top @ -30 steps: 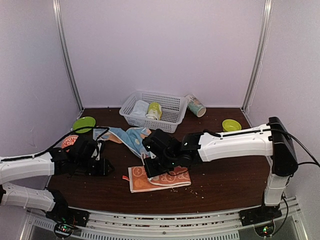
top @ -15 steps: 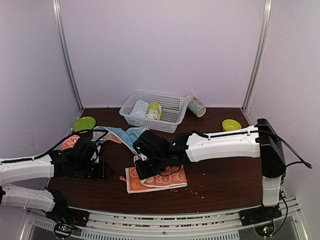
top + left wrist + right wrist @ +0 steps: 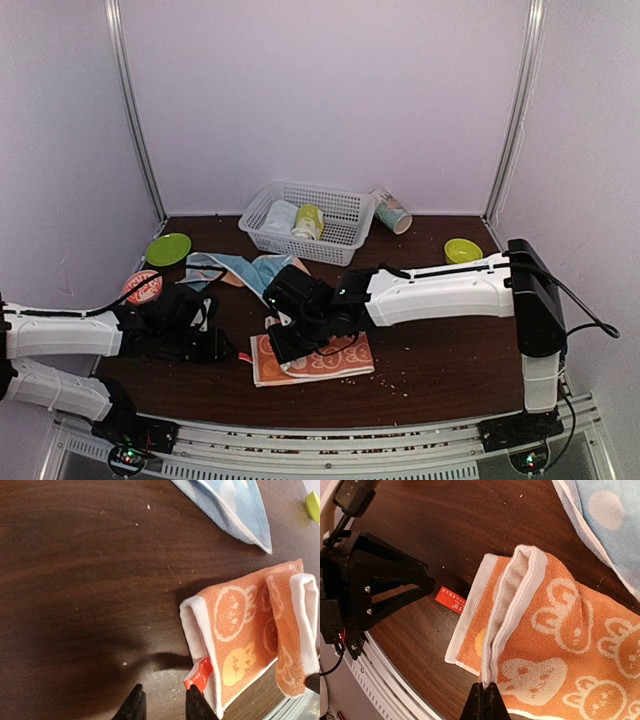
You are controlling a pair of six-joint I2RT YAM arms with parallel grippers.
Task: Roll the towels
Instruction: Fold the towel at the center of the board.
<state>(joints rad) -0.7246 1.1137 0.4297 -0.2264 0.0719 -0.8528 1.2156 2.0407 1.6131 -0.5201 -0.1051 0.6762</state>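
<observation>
Orange towel (image 3: 560,625) — right part cropped.

The peach-orange terry cloth towel (image 3: 318,362) with white bunny prints is lying folded near the front edge of the dark wooden table (image 3: 440,370). Its white-hemmed top layer is standing up in a raised ridge at the left end, with a red tag (image 3: 200,674) poking out beneath. Just behind it, not touching, the light blue spotted cloth towel (image 3: 243,270) is sprawling loosely, unrolled.
</observation>
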